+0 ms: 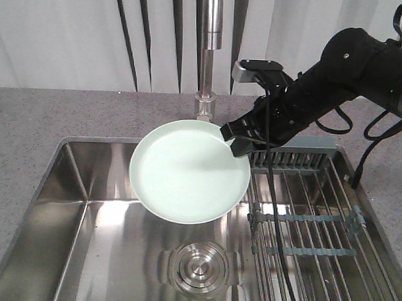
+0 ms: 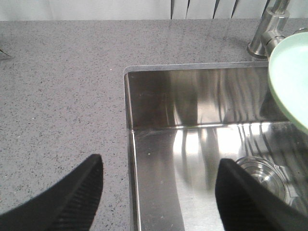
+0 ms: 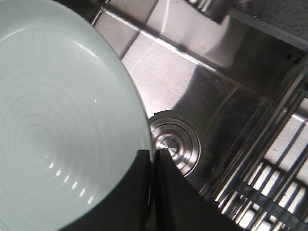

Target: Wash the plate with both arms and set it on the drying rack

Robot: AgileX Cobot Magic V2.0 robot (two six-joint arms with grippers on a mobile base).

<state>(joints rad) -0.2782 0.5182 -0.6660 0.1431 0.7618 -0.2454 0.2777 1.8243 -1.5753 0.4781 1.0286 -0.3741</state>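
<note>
Plate (image 1: 187, 173), pale mint green and glossy, hangs in the air above the sink (image 1: 60, 198), over the back half of the basin and just in front of the tap (image 1: 207, 58). It sits close to level, face up, touching neither the steel nor the wire bars. The right arm's fingers (image 1: 244, 147) pinch its rim on the side towards the sink's right, closed tight with one finger over the face and one under it. I'd say the grip at the edge is deliberate: it leaves the whole face open for the other arm, and anything rinsed off would fall into the basin.

The left arm's fingers (image 2: 72, 197) are spread wide with nothing between them. They hover over the sink's left edge, where the speckled grey worktop (image 1: 43, 118) meets the steel, well apart from the plate. The washing looks not yet begun, as far as I can judge.

Inside the sink I see only the round drain strainer (image 1: 198, 266), below the plate's near edge. No water shows at the tap. The drying rack (image 1: 317, 220) fills the sink's right end and holds no dishes; only the arm's black cable (image 1: 277, 239) trails across its bars.
</note>
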